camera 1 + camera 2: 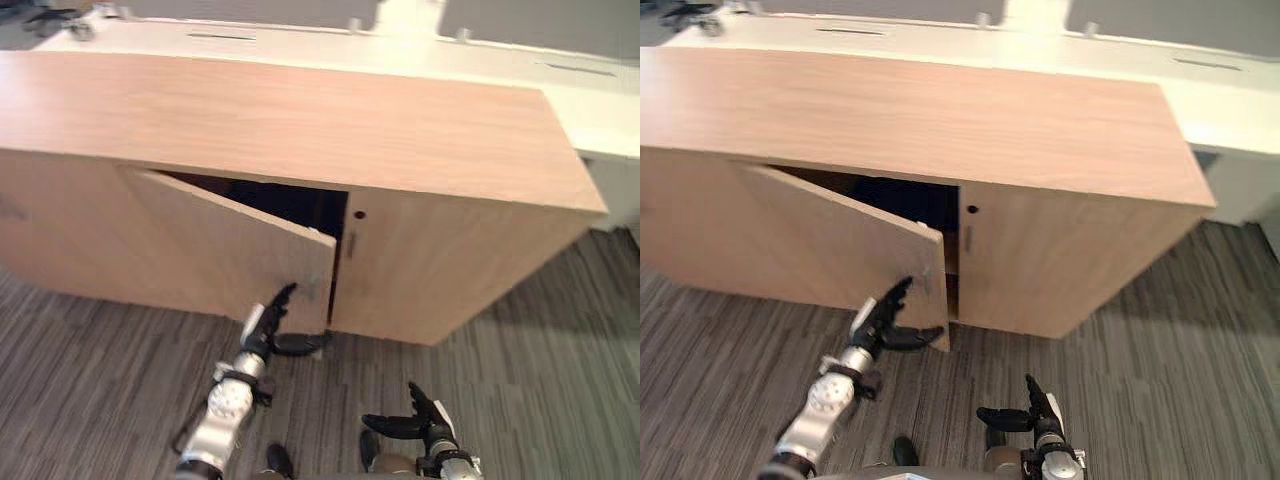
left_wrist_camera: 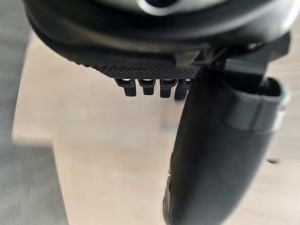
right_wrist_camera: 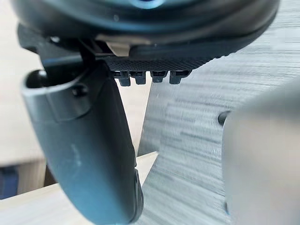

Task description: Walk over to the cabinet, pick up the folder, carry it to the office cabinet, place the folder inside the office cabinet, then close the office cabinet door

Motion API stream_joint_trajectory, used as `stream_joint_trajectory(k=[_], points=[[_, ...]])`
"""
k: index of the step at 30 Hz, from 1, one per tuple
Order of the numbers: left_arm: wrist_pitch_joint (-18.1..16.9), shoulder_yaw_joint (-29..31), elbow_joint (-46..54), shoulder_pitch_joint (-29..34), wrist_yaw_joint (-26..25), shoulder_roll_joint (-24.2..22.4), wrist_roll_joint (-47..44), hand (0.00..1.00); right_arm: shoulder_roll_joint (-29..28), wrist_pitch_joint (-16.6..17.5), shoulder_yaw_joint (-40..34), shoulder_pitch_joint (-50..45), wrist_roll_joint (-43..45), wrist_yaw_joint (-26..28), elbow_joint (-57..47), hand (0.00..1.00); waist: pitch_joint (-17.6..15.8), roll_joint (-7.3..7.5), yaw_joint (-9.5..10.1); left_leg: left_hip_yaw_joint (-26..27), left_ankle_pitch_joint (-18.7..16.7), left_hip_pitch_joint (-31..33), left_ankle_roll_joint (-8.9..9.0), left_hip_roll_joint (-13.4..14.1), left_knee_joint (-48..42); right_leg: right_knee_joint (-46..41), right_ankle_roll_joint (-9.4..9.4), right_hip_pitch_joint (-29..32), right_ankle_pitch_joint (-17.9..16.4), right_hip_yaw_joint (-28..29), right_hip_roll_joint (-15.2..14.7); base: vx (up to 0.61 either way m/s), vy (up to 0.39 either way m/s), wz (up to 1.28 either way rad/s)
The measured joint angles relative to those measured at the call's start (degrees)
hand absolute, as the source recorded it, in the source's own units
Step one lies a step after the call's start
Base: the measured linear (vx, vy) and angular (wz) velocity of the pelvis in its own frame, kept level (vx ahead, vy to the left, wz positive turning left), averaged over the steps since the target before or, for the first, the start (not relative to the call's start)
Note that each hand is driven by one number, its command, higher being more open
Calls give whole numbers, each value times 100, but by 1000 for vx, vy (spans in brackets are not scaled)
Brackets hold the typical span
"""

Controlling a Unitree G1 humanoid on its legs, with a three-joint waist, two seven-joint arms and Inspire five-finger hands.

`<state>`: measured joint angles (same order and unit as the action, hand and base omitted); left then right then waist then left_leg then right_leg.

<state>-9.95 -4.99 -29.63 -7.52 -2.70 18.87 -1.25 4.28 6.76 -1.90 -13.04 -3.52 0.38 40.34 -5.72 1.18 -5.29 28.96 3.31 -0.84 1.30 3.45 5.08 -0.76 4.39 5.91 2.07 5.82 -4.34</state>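
Left hand (image 1: 270, 325) spread, fingers straight, at lower free corner of half-open office cabinet door (image 1: 225, 245). Right hand (image 1: 420, 420) spread, empty, low over carpet (image 1: 560, 330). Folder presumably already inside dark cabinet interior (image 1: 290, 205); seemingly leaves only pushing door shut.

Silver-grey arms (image 1: 225, 405), dark left hand (image 1: 268, 326), dark right hand (image 1: 428, 418).

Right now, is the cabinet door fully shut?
No, the door stands ajar, its free edge swung well out from the cabinet front, with the left hand at that edge.
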Motion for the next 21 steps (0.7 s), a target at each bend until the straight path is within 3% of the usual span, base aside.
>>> stream_joint_trajectory(k=[2, 4, 9, 11, 14, 18, 19, 21], points=[[137, 515, -648, -568, -269, 564, 218, 100, 97, -1, -7, -71, 52, 79, -66, 100, -5, -24, -75, 58, -1, -67, 3, 44, -1, 10, -1, 8, 24, 132, 64, 65, -60, -40], [163, 642, -897, -794, -369, 896, 399, 100, 209, -1, -11, -136, 180, 128, -61, 100, 2, -74, -97, 46, -4, -80, 8, 68, -1, 9, -5, 9, 27, 147, 87, 49, -49, -13], [181, 824, -1170, -882, -427, 1001, 590, 100, 366, 1, -75, -289, 394, 194, 45, 100, 19, -276, -127, -153, -8, -30, 18, 89, -2, 8, -7, -4, 28, 9, 75, 14, -28, 11], [173, 866, -1106, -789, -427, 881, 585, 100, 355, 1, -149, -293, 411, 182, 196, 100, 20, -275, -130, -294, -2, 22, 28, 134, -9, 5, -9, -14, 26, -116, 66, -45, -24, 34], [141, 1128, -859, -154, -430, 356, 567, 100, 342, -5, -260, -319, 465, 149, 390, 100, 18, -272, -107, -579, -54, 186, 58, 132, -282, 0, -64, -78, -11, -296, 24, -43, -22, 36], [155, 1158, -672, 975, -304, -432, 384, 100, 291, -48, -480, -295, 600, 7, 402, 100, 0, -246, 83, -1095, -245, 531, 57, 198, -905, -54, -101, -162, -35, -579, 5, -100, -35, 42], [209, 1186, -696, 1516, -154, -695, 275, 100, 269, -49, -707, -193, 631, -89, 387, 100, -6, -228, 242, -1116, -345, 466, 143, 212, -929, -96, -168, -171, -132, -560, 13, -152, -18, 8], [238, 1273, -751, 1962, -54, -851, 238, 100, 229, -49, -921, -57, 642, -127, 349, 100, -5, -209, 316, -1096, -346, 347, 148, 181, -776, -148, -114, -173, -181, -466, 11, -115, -6, -14]])
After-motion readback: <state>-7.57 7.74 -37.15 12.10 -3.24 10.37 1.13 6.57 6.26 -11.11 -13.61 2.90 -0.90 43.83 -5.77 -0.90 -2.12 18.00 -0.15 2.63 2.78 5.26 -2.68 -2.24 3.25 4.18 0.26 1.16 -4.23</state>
